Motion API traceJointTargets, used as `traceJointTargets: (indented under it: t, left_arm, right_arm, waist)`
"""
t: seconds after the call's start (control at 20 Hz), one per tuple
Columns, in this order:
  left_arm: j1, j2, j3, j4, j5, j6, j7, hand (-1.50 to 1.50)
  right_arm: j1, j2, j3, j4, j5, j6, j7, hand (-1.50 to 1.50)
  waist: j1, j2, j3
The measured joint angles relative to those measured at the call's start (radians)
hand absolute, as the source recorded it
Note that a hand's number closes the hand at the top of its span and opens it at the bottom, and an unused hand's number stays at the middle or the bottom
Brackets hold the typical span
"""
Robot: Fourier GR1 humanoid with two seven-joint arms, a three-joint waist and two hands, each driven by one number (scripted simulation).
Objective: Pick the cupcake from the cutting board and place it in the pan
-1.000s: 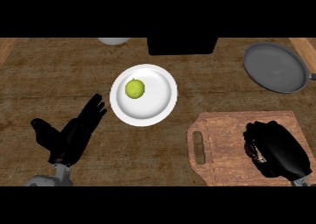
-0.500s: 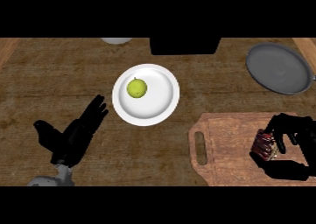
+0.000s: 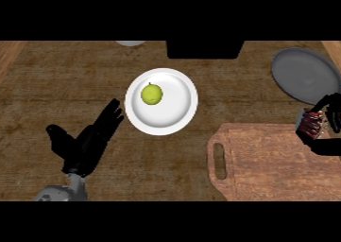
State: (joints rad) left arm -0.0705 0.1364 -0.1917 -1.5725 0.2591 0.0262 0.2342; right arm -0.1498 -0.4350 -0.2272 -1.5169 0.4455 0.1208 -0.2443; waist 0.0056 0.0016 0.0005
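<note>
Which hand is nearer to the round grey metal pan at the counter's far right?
Right. The right hand, curled round the dark cupcake, is at the near rim of the grey pan. The left hand rests open far to its left, beyond the white plate.

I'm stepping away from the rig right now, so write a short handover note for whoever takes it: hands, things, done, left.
Right hand: curled round the cupcake, at the view's right edge, between the cutting board and the pan.
Left hand: open, resting at lower left, holding nothing.
Done: cupcake grasped.
Left: carry it over the pan, set it inside, let go.
</note>
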Motion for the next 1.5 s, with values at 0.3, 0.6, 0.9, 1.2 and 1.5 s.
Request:
traceJointTargets:
  t: [0.3,0.6,0.9,1.2,1.5]
  left_arm:
    - [-0.001,0.010,0.019,0.006,0.016,-0.037,-0.003,0.00]
    - [-0.024,-0.005,0.016,0.023,0.001,-0.037,-0.012,0.00]
    - [-0.014,-0.014,-0.003,0.014,-0.010,-0.048,-0.022,0.00]
    - [-0.053,-0.022,-0.004,0.027,-0.013,-0.053,-0.016,0.00]
    - [-0.063,-0.023,-0.012,0.015,-0.011,-0.062,-0.003,0.00]
  right_arm:
    - [-0.208,-0.026,-0.030,0.370,0.103,-0.156,-0.149,1.50]
    - [-0.398,-0.037,-0.113,0.700,0.136,-0.352,-0.253,1.50]
    - [-0.540,-0.090,-0.207,0.966,0.113,-0.459,-0.352,1.50]
    - [-0.615,-0.142,-0.257,1.126,0.102,-0.502,-0.428,1.50]
    - [-0.636,-0.188,-0.221,1.259,0.173,-0.522,-0.361,-1.50]
  waist:
    - [0.017,0.005,0.001]
    - [0.032,0.011,0.002]
    - [0.056,0.021,0.004]
    - [0.075,0.035,0.007]
    - [0.106,0.047,0.007]
